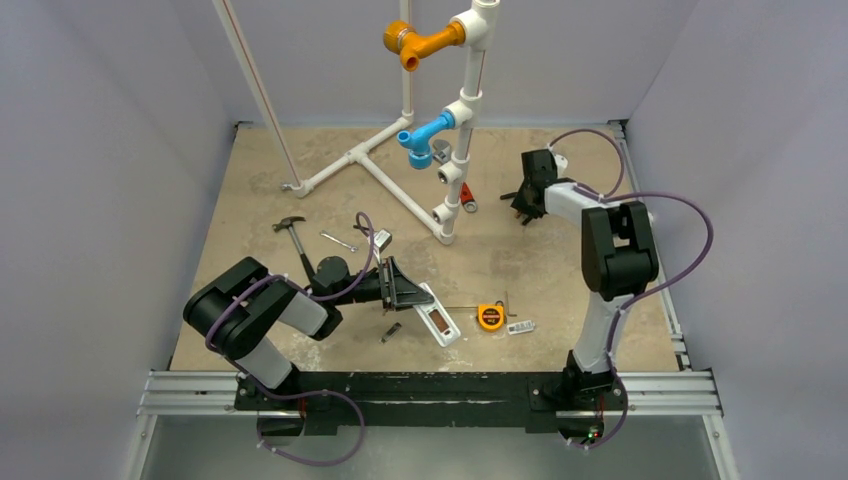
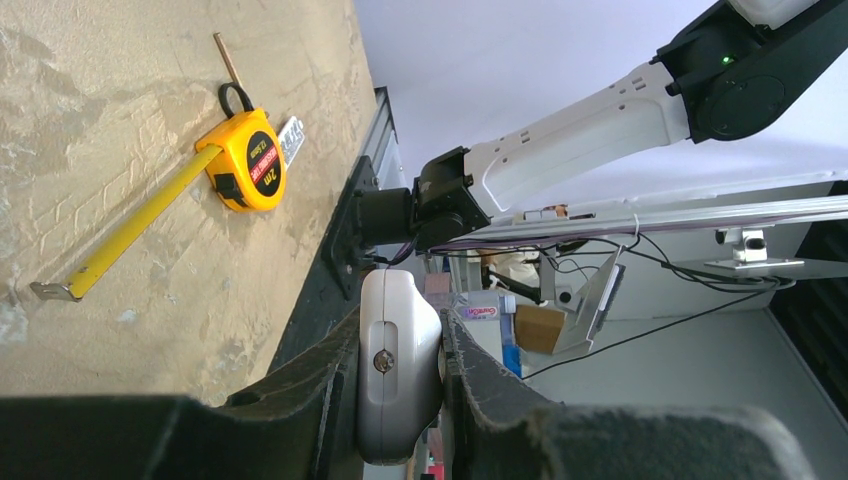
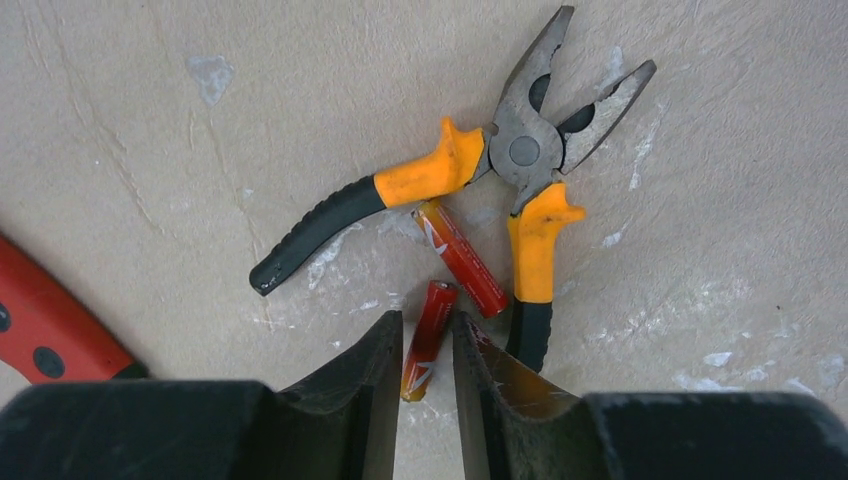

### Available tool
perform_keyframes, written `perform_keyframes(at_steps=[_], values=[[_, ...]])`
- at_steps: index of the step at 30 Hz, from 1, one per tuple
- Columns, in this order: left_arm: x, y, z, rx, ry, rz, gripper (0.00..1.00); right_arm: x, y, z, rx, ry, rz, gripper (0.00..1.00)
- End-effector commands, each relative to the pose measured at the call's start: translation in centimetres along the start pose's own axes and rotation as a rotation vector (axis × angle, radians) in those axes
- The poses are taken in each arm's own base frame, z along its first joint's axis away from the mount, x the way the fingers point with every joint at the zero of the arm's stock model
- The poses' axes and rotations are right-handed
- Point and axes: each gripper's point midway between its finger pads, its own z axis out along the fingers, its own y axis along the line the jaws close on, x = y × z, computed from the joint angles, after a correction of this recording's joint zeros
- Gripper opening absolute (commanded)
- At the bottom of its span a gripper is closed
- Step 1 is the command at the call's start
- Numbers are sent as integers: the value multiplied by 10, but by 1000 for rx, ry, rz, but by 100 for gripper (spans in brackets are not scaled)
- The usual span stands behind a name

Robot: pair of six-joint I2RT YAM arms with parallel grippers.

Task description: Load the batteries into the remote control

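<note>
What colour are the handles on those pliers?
The steel pliers' rubber handles are orange then black; right wrist view shows best.

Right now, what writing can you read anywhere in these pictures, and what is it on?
"2M": round black label on the yellow plastic tape measure; the smaller print beside it is too blurred.
White marks on the two small red cylindrical batteries: unreadable.
Red word on the pale box in the background: too blurred.

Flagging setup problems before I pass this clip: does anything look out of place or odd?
Yes. The batteries lie between the spread handles of the pliers, far across the table from the remote control. The tape measure also sits with its blade pulled out.
</note>
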Motion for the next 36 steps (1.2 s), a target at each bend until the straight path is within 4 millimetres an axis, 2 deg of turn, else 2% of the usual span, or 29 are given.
perform_keyframes(at_steps=[1,5,7,9,10,14,18,20,26,30,36], values=[[-5,-23,0,84,-9,77,0,-1,-6,4,55,3,-44,22],[-5,-23,0,85,-9,78,0,5,-6,3,59,23,-87,15],[-5,-24,0,86,-8,79,0,10,-2,1,49,35,-117,7],[-5,-25,0,90,-6,81,0,14,5,-3,31,41,-150,0],[-5,-26,0,91,-4,82,0,16,11,-7,4,38,-172,0],[-6,-27,1,94,-5,86,0,24,45,-39,-102,3,-311,0],[-8,-30,2,100,-13,91,0,47,53,-70,-120,-10,-422,0],[-8,-31,2,104,-14,94,0,62,43,-79,-114,7,-432,0],[-7,-27,2,86,-7,90,0,99,-8,-98,-51,50,-449,0],[-9,-27,5,90,2,86,0,125,-29,-106,-36,109,-448,1],[-13,-29,5,91,-14,89,0,153,-38,-104,-46,207,-437,20]])
